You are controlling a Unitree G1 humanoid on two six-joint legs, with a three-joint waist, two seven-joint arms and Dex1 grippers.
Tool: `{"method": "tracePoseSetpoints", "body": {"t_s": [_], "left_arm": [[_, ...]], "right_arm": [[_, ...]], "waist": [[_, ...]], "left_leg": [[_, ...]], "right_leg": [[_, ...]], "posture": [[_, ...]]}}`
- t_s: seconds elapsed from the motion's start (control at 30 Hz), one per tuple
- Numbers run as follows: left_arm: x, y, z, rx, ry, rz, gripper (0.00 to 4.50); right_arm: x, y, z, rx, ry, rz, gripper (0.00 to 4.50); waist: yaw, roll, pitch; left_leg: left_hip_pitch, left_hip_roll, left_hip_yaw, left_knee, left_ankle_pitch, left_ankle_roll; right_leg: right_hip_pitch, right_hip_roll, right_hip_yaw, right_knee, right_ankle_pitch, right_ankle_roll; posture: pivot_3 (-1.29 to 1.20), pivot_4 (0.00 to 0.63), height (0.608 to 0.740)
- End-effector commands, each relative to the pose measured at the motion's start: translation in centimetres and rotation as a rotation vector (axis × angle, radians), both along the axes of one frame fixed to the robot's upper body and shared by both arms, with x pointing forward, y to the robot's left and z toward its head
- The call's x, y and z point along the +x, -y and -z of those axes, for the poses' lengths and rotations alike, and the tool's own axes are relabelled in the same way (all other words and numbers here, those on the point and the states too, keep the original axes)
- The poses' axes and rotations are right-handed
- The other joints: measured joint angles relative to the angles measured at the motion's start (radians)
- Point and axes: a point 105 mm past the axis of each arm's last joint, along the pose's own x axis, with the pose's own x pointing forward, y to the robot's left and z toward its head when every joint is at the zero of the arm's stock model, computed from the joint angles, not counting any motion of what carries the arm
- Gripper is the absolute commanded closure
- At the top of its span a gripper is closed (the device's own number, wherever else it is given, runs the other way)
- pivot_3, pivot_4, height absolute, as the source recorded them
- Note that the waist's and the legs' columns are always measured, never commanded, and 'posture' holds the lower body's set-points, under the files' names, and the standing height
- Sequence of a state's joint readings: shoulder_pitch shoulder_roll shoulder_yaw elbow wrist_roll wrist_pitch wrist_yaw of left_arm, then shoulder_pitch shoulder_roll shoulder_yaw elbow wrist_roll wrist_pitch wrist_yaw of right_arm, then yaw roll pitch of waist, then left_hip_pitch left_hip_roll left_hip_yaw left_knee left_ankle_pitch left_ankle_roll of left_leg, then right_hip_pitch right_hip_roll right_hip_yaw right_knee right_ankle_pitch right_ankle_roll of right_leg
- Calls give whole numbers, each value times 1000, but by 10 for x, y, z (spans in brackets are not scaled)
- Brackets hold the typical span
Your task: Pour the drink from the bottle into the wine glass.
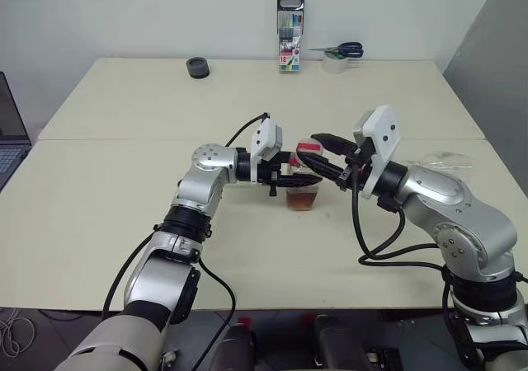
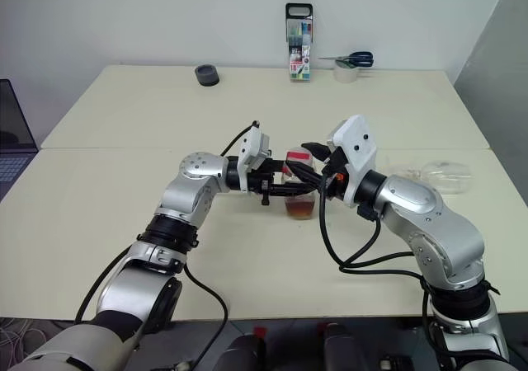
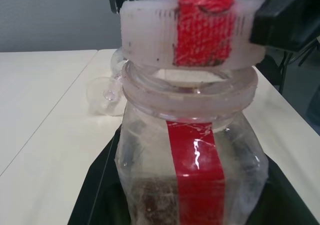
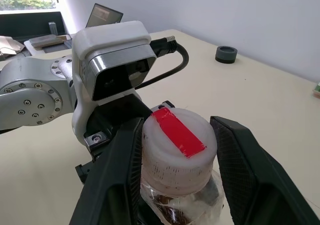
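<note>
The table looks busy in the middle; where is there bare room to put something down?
Bare: the near-left stretch of the table, and the strip between tape roll and marker case. Crowded: the middle, where both grippers meet at the bottle, and beside the lying wine glass.

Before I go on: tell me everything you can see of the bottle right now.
The bottle is small, clear plastic, upright, with a red strip down its side and amber drink low inside. Its whitish cap, with red tape across the top, is still on. The left claw is shut on its body; the right claw's fingers bracket the cap, both touching it. It sits mid-table.
</note>
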State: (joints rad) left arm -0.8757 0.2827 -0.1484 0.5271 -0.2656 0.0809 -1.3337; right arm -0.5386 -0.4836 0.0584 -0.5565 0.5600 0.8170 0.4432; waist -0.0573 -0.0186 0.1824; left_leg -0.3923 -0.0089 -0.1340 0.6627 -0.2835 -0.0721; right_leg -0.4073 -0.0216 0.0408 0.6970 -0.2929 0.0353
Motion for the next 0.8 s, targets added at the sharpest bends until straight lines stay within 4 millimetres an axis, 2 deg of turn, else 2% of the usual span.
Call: {"method": "tracePoseSetpoints", "body": {"t_s": [0.03,0.33,0.53,0.63,0.73,0.8], "left_arm": [[-2,2,-13,-26,50,14,2736],[-4,0,-10,-25,45,7,2739],[-5,1,-10,-27,42,4,2739],[-3,-3,-10,-29,45,-17,2739],[1,-11,-9,-33,41,-64,2739],[3,-16,-8,-33,37,-83,2739]], "right_arm": [[-4,2,-18,-14,121,14,2734],[-17,4,-34,-123,349,14,2792],[-22,10,-35,14,261,10,2794],[-24,30,-29,44,190,62,2794],[-25,72,9,12,56,228,2795],[-28,83,23,19,11,289,2795]], "waist": [[0,0,0],[0,0,0],[1,0,0],[2,0,0],[15,0,0],[17,0,0]], "left_leg": [[0,0,0,0,0,0],[0,0,0,0,0,0],[0,0,0,0,0,0],[0,0,0,0,0,0],[-1,0,-1,0,0,0],[0,-1,0,0,0,0]], "right_leg": [[0,0,0,0,0,0],[0,0,0,0,0,0],[0,0,0,0,0,0],[0,0,0,0,0,0],[1,0,0,-1,0,0],[1,0,1,-1,0,0]], "posture": [[0,150,740],[0,150,740],[0,150,740],[0,150,740],[0,150,740],[0,150,740]]}}
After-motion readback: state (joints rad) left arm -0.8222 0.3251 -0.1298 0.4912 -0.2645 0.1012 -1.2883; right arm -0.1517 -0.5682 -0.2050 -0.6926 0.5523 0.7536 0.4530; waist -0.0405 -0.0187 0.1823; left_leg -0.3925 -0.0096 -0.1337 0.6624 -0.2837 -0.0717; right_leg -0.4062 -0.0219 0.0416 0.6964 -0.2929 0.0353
